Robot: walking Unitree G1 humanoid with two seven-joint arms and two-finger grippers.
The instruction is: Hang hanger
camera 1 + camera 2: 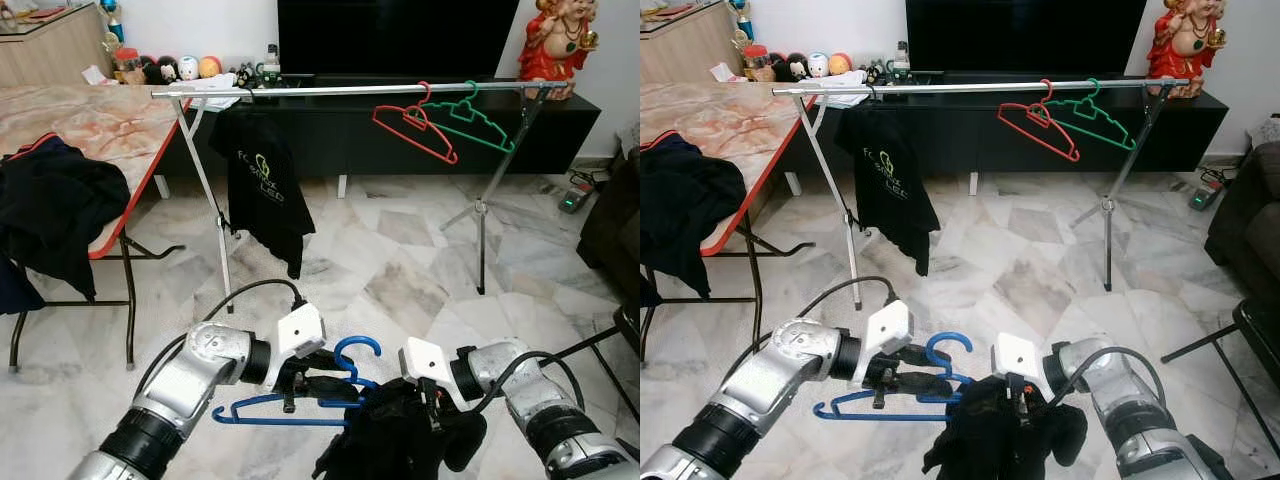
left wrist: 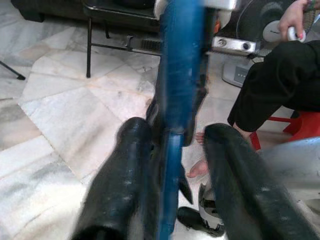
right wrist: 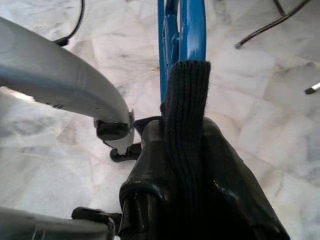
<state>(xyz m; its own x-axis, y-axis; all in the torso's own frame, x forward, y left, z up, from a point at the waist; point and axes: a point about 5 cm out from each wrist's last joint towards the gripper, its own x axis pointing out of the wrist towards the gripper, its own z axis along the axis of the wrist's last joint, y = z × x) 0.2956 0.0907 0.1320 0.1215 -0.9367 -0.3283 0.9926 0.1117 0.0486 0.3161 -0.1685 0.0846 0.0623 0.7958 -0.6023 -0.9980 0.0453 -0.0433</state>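
Rail (image 1: 340,90): runs left to right across the room, ahead of the robot.
On the rail: T-shirt (image 1: 262,185) toward the left, two hangers (image 1: 440,125) toward the right.
Behind the rail: TV cabinet (image 1: 400,130).
Left: table (image 1: 90,130), with clothing (image 1: 50,215) draped over its near edge.
Nearest: a hanger (image 1: 300,395), left of a garment (image 1: 395,435).

Bare rail (image 1: 320,90) lies between black shirt (image 1: 262,185) and red hanger (image 1: 412,128).

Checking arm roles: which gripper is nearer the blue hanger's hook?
Left. The left gripper is open around the blue hanger just below its hook; the right gripper pinches the black garment beside it.
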